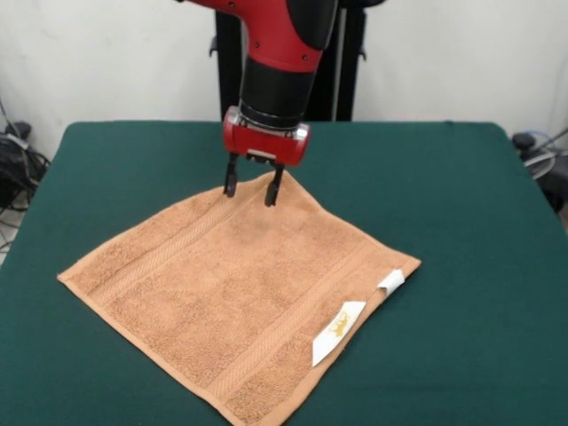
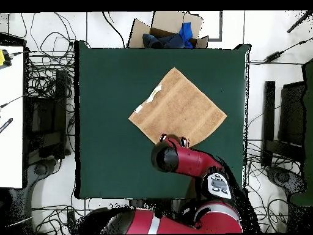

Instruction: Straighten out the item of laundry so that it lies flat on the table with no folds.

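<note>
The peach-orange towel point(image 1: 240, 297) lies spread out flat on the green table point(image 1: 461, 204), turned like a diamond, with white tags point(image 1: 338, 330) on its near right edge. It also shows in the overhead view point(image 2: 178, 108). My gripper point(image 1: 251, 188) hangs over the towel's far corner, open, with its two black fingertips point(image 1: 231, 185) spread just above the cloth and nothing between them. In the overhead view the gripper point(image 2: 172, 142) shows at that corner.
A cardboard box point(image 2: 165, 30) with blue cloth stands beyond the table's far edge from the robot. Cables and equipment lie on the floor on both sides point(image 2: 46, 110). The table point(image 2: 104, 85) has wide bare felt around the towel.
</note>
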